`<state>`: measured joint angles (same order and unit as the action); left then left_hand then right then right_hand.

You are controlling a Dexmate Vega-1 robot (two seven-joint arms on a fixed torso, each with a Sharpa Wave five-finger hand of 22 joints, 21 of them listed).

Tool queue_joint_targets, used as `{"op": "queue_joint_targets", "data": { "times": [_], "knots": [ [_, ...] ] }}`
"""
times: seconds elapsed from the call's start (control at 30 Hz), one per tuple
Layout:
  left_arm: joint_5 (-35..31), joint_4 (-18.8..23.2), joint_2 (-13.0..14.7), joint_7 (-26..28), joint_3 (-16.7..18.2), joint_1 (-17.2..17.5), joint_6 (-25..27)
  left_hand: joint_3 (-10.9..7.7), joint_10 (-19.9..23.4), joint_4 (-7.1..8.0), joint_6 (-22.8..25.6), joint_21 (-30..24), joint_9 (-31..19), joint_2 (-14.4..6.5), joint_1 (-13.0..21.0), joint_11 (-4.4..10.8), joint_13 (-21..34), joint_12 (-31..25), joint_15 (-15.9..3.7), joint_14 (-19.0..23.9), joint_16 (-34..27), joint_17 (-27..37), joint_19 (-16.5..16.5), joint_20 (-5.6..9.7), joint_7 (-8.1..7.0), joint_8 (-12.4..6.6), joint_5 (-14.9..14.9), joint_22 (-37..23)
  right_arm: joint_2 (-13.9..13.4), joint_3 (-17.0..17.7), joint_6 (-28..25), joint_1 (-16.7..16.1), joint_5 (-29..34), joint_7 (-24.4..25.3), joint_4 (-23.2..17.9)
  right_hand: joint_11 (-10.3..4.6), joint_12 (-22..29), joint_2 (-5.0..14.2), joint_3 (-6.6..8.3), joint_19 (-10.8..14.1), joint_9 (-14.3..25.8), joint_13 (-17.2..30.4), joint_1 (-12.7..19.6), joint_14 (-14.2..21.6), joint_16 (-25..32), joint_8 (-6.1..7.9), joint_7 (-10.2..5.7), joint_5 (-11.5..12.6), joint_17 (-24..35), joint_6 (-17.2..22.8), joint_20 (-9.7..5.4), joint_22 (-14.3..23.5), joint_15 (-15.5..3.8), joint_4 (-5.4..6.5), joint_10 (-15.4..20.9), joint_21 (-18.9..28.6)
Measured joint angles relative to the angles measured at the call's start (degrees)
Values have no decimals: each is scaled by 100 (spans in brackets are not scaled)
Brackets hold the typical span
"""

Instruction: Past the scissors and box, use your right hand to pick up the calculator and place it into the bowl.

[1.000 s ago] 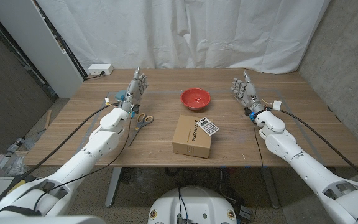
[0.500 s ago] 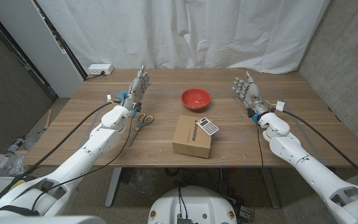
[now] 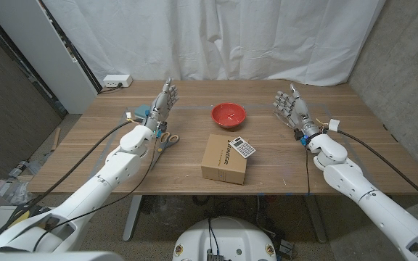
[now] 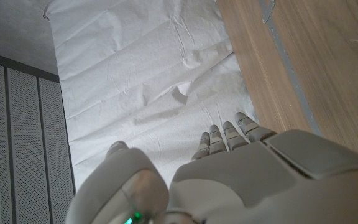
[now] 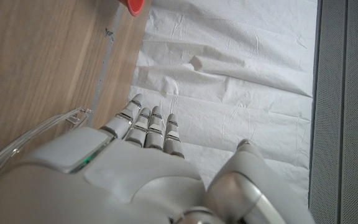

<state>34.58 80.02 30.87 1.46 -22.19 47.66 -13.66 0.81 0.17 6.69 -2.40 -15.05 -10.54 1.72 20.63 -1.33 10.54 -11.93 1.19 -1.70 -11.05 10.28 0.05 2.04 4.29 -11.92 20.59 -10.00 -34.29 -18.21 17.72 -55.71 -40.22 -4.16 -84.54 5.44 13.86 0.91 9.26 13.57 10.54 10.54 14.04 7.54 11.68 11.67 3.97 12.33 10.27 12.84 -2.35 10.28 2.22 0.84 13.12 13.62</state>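
A small grey calculator (image 3: 244, 148) lies on the right part of a brown cardboard box (image 3: 224, 159) at the table's middle front. Beyond the box stands a red bowl (image 3: 228, 114), whose rim also shows in the right wrist view (image 5: 133, 6). Scissors with pale handles (image 3: 167, 139) lie left of the box. My right hand (image 3: 292, 109) is raised right of the bowl, fingers apart and holding nothing; its fingers (image 5: 146, 127) point at the curtain. My left hand (image 3: 162, 103) is raised left of the bowl, behind the scissors, fingers (image 4: 225, 138) straight and empty.
A white power strip (image 3: 117, 80) sits at the table's far left corner. A white curtain (image 3: 216, 36) hangs behind the table. Bare wood (image 3: 274, 159) lies between the box and my right arm.
Both arms have drifted to the right and slightly forward: the right hand moved right, the left hand moved a little right and farther back. Box, calculator, bowl and scissors stayed put.
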Motion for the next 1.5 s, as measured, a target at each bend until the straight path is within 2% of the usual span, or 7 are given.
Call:
{"op": "queue_joint_targets", "data": {
  "times": [0.37, 1.13, 1.33, 1.5],
  "knots": [
    [-34, 378, 151, 152, 96, 288, 2, 0, 0, 0, 0, 45, 0, 53, 53, 0, 0, 0, 0, 0, 0, 0, 0, 0, 0, 0, 0, 0, -165, 118, -26, -366, 24, 195, -479, -17, 0, 23, -20, 22, 0, 0, 23, 39, 0, 0, 0, -23, 0, 0, 22, -1, 12, -26, 40, 0],
    [-112, 940, 455, 327, 215, 634, 182, 21, 22, -21, 42, 67, 1, 14, 90, 23, -1, 0, -1, -1, 0, -1, -1, 0, -1, 0, 0, 1, -250, 357, 473, -1027, -38, 220, -1037, -51, 49, 23, 26, 348, 28, -1, 144, 361, 0, 25, -69, -49, -1, 191, 0, -1, -131, -134, 300, 40],
    [-180, 1059, 509, 369, 218, 716, 191, 21, 62, -20, 72, 67, 1, -8, 113, 1, -1, 0, 30, 31, 0, -1, -1, -1, 11, 0, 0, 1, -275, 417, 568, -1189, -41, 236, -1143, -109, 56, 45, 25, 472, 28, -1, 166, 501, 44, 25, -89, -49, -1, 275, -2, 27, -152, -133, 375, 40],
    [-232, 1167, 544, 438, 217, 786, 198, -2, 62, -43, 71, 111, 1, -9, 113, 1, -1, 0, 30, 31, 0, -1, -1, 0, 11, 0, 0, 1, -307, 471, 612, -1307, -37, 238, -1215, -82, 56, 46, 25, 470, 28, -1, 166, 524, 44, 25, -113, -49, -1, 317, -1, 27, -175, -133, 410, 40]
  ]
}}
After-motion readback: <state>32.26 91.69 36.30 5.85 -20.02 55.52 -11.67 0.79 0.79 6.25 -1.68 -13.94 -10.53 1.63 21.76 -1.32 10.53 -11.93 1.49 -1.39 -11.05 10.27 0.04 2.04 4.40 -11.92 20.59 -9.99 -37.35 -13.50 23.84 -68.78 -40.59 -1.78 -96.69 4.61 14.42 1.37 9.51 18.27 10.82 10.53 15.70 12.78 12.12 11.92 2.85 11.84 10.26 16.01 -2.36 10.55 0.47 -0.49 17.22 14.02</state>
